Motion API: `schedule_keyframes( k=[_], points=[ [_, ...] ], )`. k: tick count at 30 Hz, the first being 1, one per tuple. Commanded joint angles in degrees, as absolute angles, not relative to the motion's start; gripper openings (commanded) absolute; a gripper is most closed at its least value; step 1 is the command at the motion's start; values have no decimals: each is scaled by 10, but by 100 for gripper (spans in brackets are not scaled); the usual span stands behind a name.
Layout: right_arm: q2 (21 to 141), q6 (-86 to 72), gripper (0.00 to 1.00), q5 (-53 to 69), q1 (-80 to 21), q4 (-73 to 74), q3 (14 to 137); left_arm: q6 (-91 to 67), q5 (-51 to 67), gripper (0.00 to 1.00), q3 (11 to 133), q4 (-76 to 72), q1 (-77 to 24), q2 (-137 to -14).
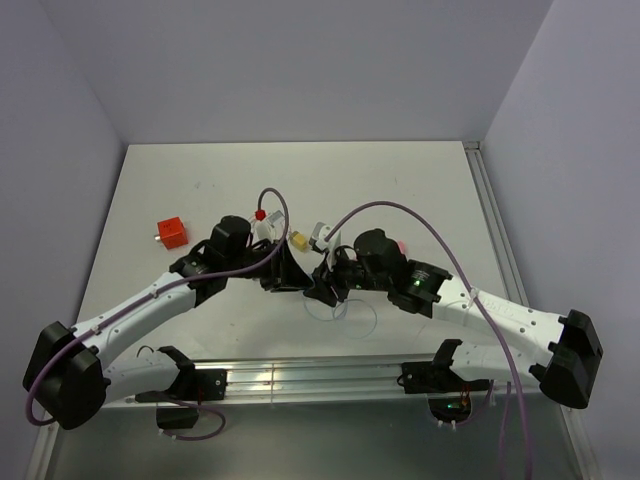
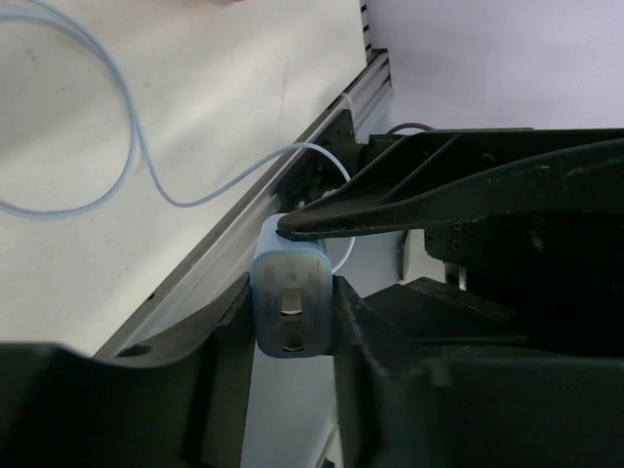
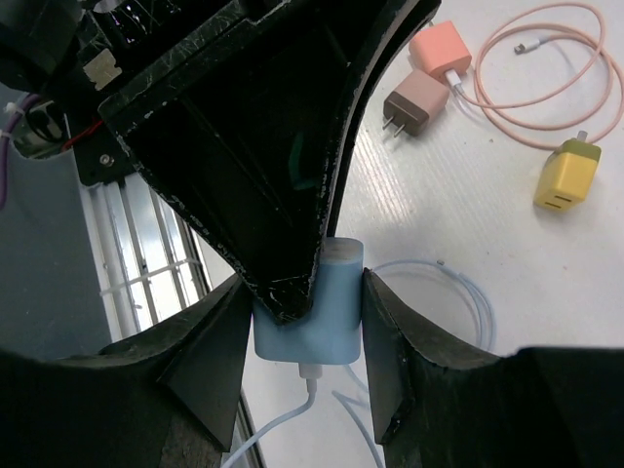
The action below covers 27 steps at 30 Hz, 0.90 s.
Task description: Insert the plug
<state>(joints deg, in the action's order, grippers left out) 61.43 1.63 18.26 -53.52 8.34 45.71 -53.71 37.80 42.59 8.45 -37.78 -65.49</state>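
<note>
Over the table (image 1: 180, 185), left gripper (image 2: 291, 314) and right gripper (image 3: 310, 322), both clamped on blue charger (image 3: 333, 292)

Top view is lit evenly by soft, diffuse overhead light w/ only faint shadows thrown on the matte white tabletop (image 1: 400, 180), while in both wrist views the close black gripper fingers (image 3: 210, 361) are rendered dark & blurred and the pale blue plastic charger block (image 2: 292, 268) is resolved fairly sharply.
</note>
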Motion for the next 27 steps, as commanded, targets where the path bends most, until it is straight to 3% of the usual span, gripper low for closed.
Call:
schedule_keyframes(
  k=[1, 3, 4, 5, 6, 8, 9, 11, 14, 19, 27],
  points=[
    [589, 19, 0, 159, -541, 46, 466, -557, 418, 35, 403, 25, -382, -654],
    [583, 16, 0, 146, -541, 41, 464, -567, 438, 20, 396, 5, -382, -653],
    [582, 9, 10, 140, -541, 43, 466, -568, 441, 12, 396, 5, -382, -652],
    [582, 2, 25, 121, -541, 47, 467, -563, 438, 3, 402, 13, -380, -650],
    [578, 2, 59, 112, -541, 51, 468, -555, 422, 0, 408, 26, -378, -642],
    [560, -52, 76, 77, -541, 68, 468, -547, 410, 0, 421, 53, -367, -628],
    [548, -73, 100, 34, -541, 69, 465, -548, 403, 0, 421, 53, -360, -610],
    [519, -154, 100, -33, -539, 90, 466, -534, 384, 0, 424, 48, -345, -579],
    [500, -240, 100, -38, -534, 143, 486, -503, 358, 0, 421, 28, -343, -555],
    [483, -317, 100, 15, -530, 195, 509, -521, 369, 0, 379, -86, -341, -512],
    [457, -343, 88, 123, -524, 151, 520, -509, 420, 0, 394, -146, -341, -498]
  ],
)
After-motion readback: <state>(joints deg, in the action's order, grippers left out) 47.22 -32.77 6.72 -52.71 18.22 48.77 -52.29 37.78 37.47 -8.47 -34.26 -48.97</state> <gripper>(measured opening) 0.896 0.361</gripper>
